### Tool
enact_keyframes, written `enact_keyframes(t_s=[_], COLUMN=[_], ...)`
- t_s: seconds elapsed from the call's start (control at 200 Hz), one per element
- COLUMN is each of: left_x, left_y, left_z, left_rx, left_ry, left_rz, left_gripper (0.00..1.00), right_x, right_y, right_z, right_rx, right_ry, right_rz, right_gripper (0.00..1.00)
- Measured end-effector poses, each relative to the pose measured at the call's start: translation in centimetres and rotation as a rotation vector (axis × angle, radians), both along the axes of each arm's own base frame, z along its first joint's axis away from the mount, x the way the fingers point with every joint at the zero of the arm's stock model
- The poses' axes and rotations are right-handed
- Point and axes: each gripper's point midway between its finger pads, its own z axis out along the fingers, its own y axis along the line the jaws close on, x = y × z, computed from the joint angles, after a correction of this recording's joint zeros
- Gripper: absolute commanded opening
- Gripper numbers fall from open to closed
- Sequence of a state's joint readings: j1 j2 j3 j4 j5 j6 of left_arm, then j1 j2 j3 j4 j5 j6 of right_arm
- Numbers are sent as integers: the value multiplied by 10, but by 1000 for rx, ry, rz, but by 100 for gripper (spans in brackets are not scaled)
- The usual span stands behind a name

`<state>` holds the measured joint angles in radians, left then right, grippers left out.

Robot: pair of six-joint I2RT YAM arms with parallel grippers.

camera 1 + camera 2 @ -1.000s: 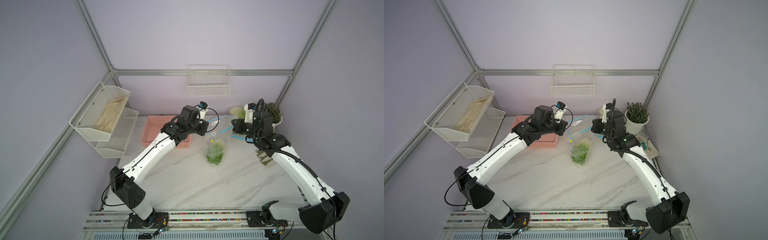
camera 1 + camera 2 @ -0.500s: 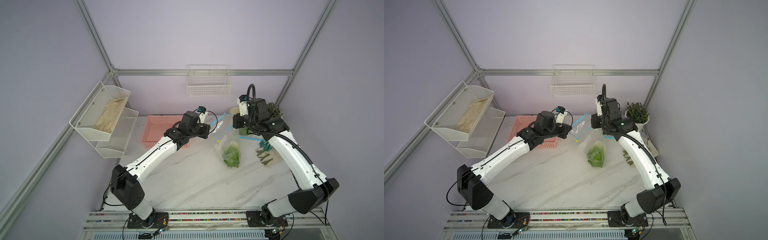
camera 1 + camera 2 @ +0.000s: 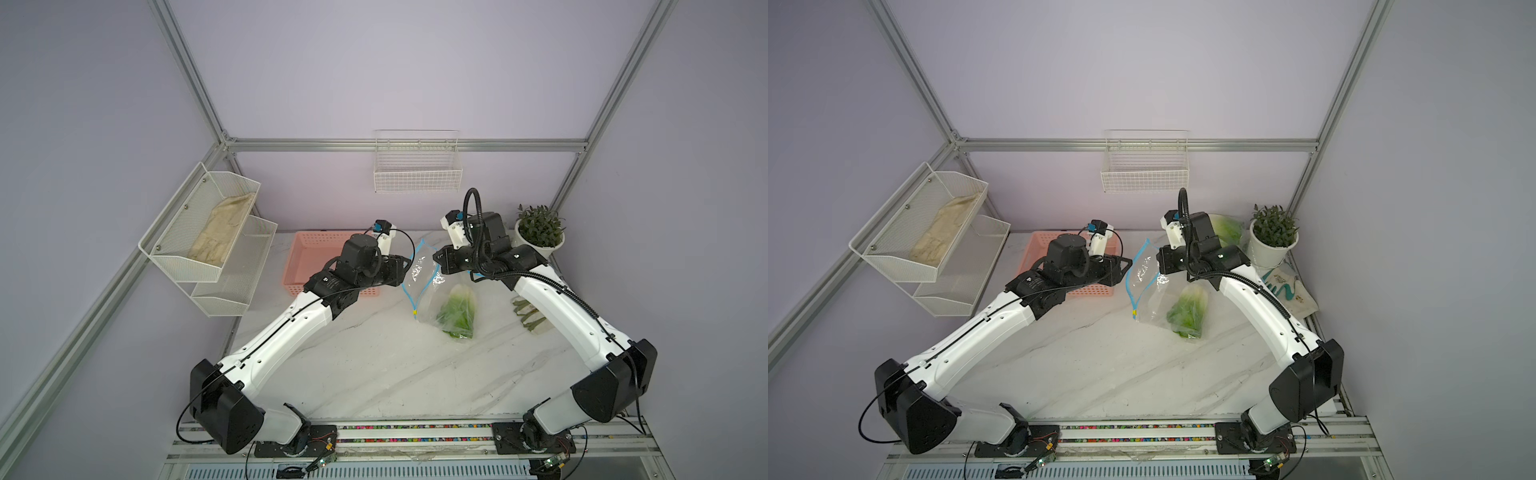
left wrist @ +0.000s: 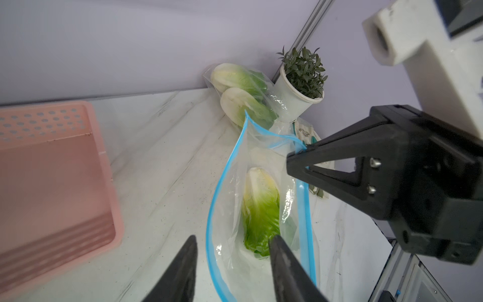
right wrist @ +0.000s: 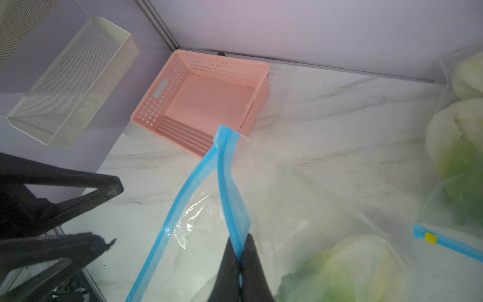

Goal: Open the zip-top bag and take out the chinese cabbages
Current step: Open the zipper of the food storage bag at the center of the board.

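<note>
A clear zip-top bag with a blue strip hangs over the marble table, its mouth gaping. One of the chinese cabbages lies inside at the bottom, white stem up, green leaves down. My right gripper is shut on one side of the blue strip. My left gripper is open beside the bag. The other side of the strip runs loose between its fingers.
A second clear bag with two cabbage heads leans by the potted plant at the back right. A pink basket stands behind the left arm. A white mesh rack hangs left; a printed pouch lies right.
The left gripper has opened and let go of its side of the strip. The right arm has carried the bag to the left, and it now hangs from the right gripper alone.
</note>
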<state>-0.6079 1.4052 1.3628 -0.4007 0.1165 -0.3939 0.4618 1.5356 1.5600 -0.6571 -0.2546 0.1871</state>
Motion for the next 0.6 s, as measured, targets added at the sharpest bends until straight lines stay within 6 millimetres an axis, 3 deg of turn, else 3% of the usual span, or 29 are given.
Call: enact_keyframes(t_s=[0.155, 0.285, 0.435, 0.6], left_x=[3, 11, 15, 16], left_y=[-27, -46, -53, -57], left_z=[-5, -40, -78, -78], left_rx=[-30, -26, -8, -43], left_ry=[55, 163, 277, 301], left_rz=[-58, -83, -68, -60], left_gripper=[20, 18, 16, 15], right_x=[-4, -7, -8, -7], right_y=[8, 12, 14, 16], right_z=[3, 4, 9, 14], right_rx=[51, 84, 121, 197], right_ry=[-1, 1, -4, -10], right_rz=[33, 46, 47, 31], right_gripper=[0, 0, 0, 0])
